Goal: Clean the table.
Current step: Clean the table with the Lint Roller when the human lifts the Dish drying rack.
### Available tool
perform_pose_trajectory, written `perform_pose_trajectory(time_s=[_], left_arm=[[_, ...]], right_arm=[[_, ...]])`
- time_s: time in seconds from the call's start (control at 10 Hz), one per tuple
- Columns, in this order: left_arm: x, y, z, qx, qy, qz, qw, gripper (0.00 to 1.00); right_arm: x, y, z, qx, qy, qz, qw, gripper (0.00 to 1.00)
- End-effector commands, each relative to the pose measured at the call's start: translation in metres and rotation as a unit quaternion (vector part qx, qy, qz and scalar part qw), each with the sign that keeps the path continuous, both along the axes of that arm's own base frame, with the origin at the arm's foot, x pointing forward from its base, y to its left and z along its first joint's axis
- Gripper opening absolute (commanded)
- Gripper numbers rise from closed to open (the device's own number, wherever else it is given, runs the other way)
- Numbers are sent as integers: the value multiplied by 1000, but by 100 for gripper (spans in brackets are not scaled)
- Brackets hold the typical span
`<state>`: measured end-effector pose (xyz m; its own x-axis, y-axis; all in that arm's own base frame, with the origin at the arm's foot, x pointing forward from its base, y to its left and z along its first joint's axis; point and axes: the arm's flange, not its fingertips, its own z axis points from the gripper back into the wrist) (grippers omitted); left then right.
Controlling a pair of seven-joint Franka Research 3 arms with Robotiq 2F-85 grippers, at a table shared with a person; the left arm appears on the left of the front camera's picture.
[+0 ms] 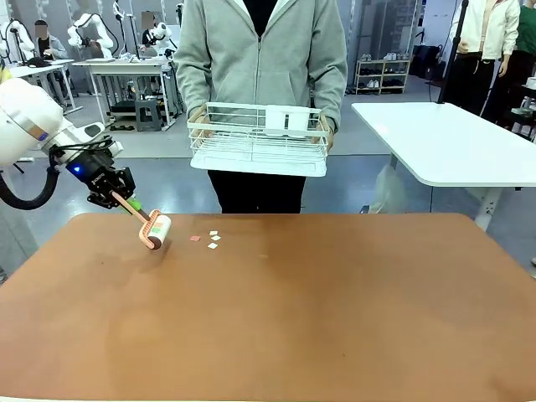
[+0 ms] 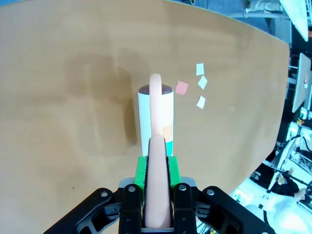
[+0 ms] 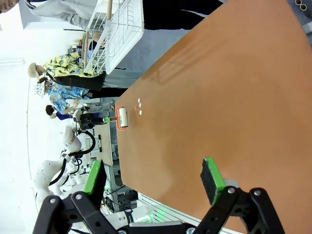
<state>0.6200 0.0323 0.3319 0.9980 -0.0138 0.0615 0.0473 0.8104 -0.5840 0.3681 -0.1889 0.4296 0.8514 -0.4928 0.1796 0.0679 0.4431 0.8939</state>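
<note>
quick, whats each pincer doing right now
Left pincer: closed on the peach-handled white lint roller.
Right pincer: open, holding nothing.

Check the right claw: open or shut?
Open: the right claw has its green pads wide apart, nothing held between them.

The table (image 1: 335, 318), matte reddish-brown with rounded corners, bears 4 paper scraps (image 1: 215, 239).
</note>
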Motion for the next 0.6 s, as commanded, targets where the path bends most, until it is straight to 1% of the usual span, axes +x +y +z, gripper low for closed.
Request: perform_pose_trajectory(time_s=[0.0,0.1,0.3,0.5], left_arm=[[7,-9,-2,2,-13,20,1000,21],[9,-14,-5,2,-22,29,999,21],[15,-21,-11,3,-27,30,999,21],[20,-26,-19,0,-18,28,999,21]], right_arm=[[0,0,2,6,-5,0,1000,100],[0,0,2,6,-5,0,1000,100],[0,0,2,6,-5,0,1000,100],[0,0,2,6,-5,0,1000,100]])
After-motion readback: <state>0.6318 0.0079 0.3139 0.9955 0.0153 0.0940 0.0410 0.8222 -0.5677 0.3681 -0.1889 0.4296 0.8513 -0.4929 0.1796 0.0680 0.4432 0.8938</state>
